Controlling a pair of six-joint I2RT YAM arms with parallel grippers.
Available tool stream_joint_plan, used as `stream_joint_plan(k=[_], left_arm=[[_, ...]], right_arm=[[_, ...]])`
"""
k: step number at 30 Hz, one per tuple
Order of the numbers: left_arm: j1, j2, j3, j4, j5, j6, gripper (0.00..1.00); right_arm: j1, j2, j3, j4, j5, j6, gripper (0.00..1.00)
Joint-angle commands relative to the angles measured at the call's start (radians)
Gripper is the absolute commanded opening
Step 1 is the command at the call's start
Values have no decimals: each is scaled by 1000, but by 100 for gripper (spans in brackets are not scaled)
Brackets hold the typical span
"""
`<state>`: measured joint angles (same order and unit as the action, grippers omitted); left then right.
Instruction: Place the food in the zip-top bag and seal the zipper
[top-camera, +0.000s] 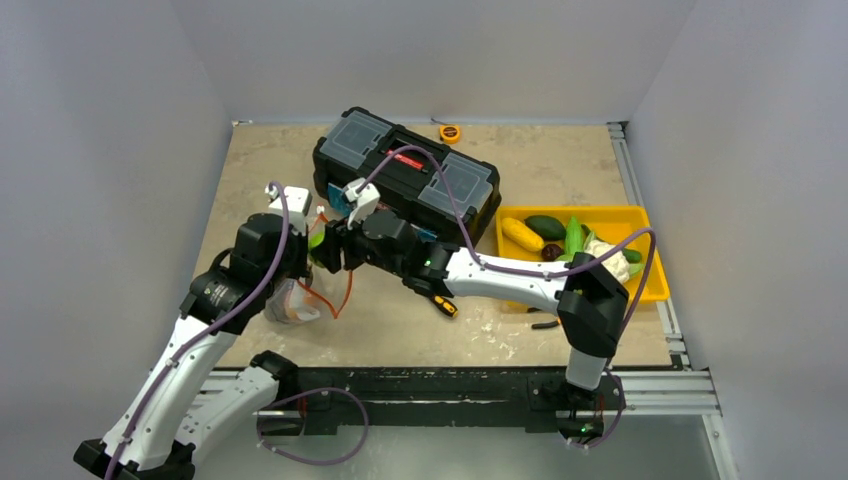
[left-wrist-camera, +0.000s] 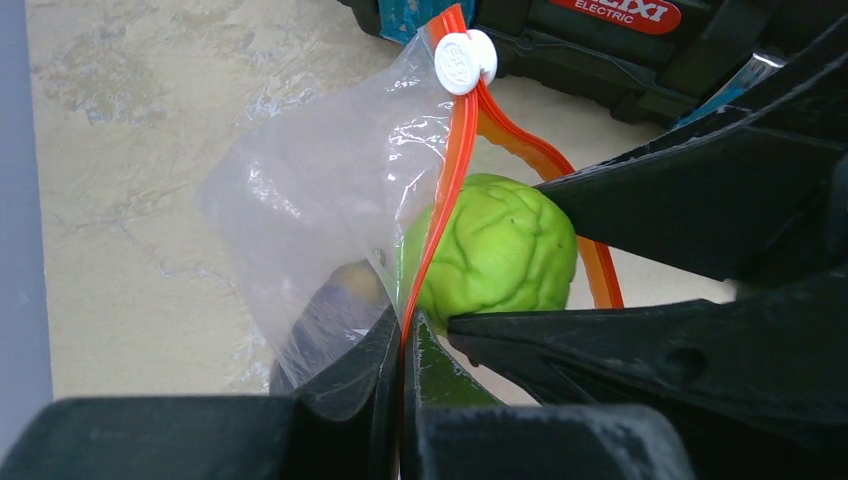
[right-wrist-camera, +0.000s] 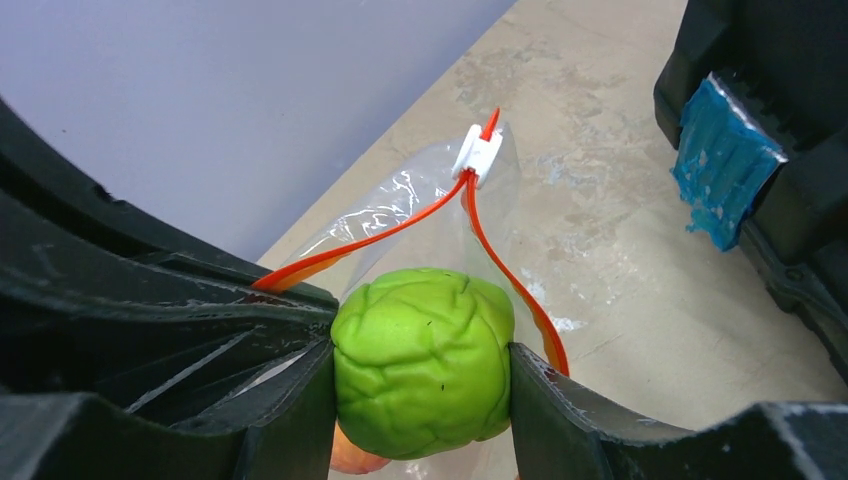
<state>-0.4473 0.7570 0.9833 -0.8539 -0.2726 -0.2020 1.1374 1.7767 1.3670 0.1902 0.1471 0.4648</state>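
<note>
My right gripper (right-wrist-camera: 420, 385) has a pale green cabbage (right-wrist-camera: 420, 360) between its jaws and holds it at the open mouth of the clear zip-top bag (left-wrist-camera: 320, 190). The cabbage also shows in the left wrist view (left-wrist-camera: 495, 250) and the top view (top-camera: 317, 240). My left gripper (left-wrist-camera: 402, 335) is shut on the bag's orange-red zipper strip (left-wrist-camera: 440, 210), holding one side of the mouth up. The white slider (left-wrist-camera: 463, 62) sits at the far end of the zipper. A dark purple piece (left-wrist-camera: 330, 315) and a peach-coloured piece (right-wrist-camera: 350, 455) lie inside the bag. The bag hangs by the left arm (top-camera: 295, 300).
A black toolbox (top-camera: 405, 175) stands right behind the grippers. A yellow tray (top-camera: 650, 275) at the right holds more food, among it a yellow piece (top-camera: 522, 234) and white cauliflower (top-camera: 612, 260). A screwdriver (top-camera: 442, 303) lies under the right arm. An orange tape measure (top-camera: 450, 133) lies at the back.
</note>
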Motion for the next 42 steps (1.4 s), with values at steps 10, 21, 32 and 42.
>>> stream_joint_plan(k=[10, 21, 32, 42], left_arm=[[-3, -21, -3, 33, -2, -14, 0], [-5, -17, -2, 33, -9, -14, 0], [-5, -7, -3, 32, -7, -14, 0], [-4, 5, 0, 32, 0, -13, 0]], right_arm=[[0, -11, 38, 3, 4, 18, 79], [-1, -154, -78, -32, 26, 26, 77], [0, -454, -256, -185, 264, -94, 77], [-132, -757, -454, -364, 623, -116, 78]])
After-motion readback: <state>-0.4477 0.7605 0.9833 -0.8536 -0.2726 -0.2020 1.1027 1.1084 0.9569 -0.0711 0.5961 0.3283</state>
